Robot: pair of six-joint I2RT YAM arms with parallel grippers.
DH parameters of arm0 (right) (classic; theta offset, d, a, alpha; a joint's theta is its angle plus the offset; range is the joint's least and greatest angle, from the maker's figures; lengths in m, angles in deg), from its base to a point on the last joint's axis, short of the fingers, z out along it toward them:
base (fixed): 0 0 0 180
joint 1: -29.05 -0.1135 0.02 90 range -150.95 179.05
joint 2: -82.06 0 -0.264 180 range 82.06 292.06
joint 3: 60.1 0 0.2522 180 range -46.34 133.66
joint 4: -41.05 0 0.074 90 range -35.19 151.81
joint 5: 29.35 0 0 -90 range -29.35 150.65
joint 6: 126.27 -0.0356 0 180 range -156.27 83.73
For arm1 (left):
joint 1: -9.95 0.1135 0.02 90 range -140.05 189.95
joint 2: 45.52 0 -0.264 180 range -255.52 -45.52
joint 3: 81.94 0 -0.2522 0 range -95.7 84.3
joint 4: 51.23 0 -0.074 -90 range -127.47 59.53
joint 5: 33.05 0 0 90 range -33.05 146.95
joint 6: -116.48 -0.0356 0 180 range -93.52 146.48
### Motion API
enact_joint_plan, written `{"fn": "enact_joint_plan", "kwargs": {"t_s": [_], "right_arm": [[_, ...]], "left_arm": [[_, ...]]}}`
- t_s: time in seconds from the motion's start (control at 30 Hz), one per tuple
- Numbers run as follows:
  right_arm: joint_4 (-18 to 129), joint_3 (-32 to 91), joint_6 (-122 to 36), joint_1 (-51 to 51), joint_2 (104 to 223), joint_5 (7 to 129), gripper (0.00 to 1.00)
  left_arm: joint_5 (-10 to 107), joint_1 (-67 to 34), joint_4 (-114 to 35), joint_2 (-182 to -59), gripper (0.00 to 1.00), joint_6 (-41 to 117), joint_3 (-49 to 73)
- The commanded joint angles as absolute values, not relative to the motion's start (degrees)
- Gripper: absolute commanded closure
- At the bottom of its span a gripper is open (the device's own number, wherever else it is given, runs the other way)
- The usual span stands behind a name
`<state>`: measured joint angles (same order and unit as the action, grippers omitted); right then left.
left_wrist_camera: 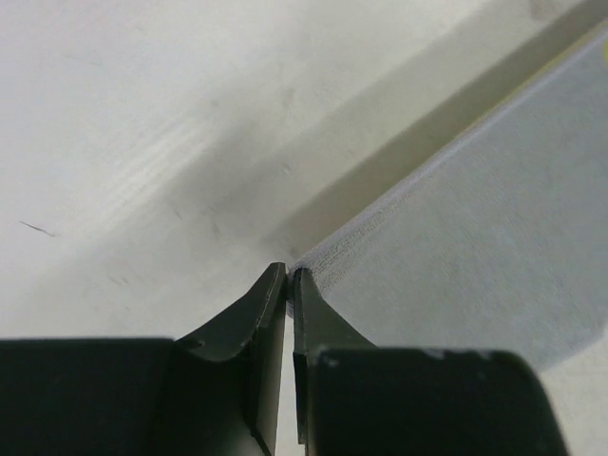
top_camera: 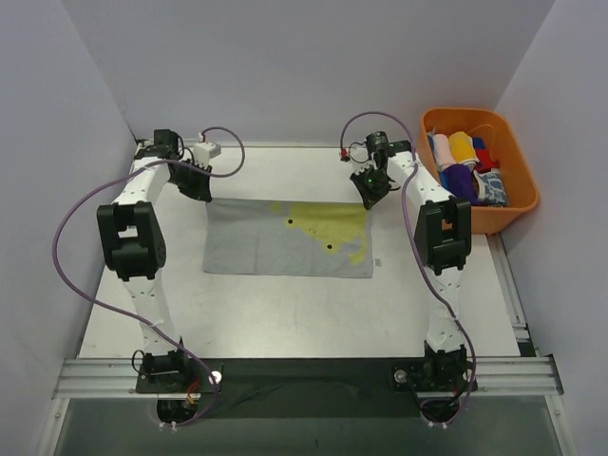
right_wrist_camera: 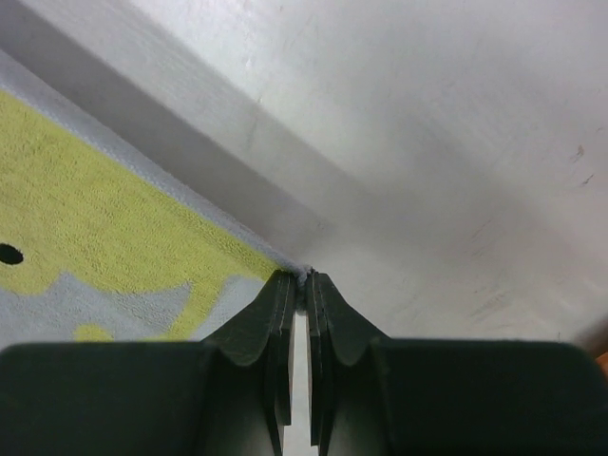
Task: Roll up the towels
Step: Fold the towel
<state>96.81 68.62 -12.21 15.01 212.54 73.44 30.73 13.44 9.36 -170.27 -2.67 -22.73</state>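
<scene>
A grey towel with a yellow-green patch (top_camera: 290, 239) lies spread flat on the white table, a small white tag at its near right edge. My left gripper (top_camera: 202, 193) is shut on its far left corner; in the left wrist view the fingertips (left_wrist_camera: 289, 275) pinch the grey hem (left_wrist_camera: 456, 237). My right gripper (top_camera: 369, 195) is shut on the far right corner; in the right wrist view the tips (right_wrist_camera: 304, 277) clamp the corner by the yellow part (right_wrist_camera: 104, 228). Both held corners stand slightly off the table. No blue-and-white towel shows on the table.
An orange plastic basket (top_camera: 521, 171) stands at the far right, holding several rolled and bunched cloths in yellow, purple, red, blue and white. White walls close in the table on the left, back and right. A metal rail runs along the near edge.
</scene>
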Motion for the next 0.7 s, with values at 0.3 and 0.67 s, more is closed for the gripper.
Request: {"fn": "enact_joint_plan", "kwargs": {"t_s": [0.3, 0.67], "right_arm": [[100.4, 41.9, -7.2, 16.3, 193.5, 76.4, 1.0], [99.7, 40.7, -12.1, 14.5, 200.3, 77.3, 1.0]], "left_arm": [[26.3, 15.8, 9.9, -144.7, 1.0, -18.3, 14.1], [27.7, 16.1, 5.3, -151.3, 1.0, -11.4, 14.4]]}}
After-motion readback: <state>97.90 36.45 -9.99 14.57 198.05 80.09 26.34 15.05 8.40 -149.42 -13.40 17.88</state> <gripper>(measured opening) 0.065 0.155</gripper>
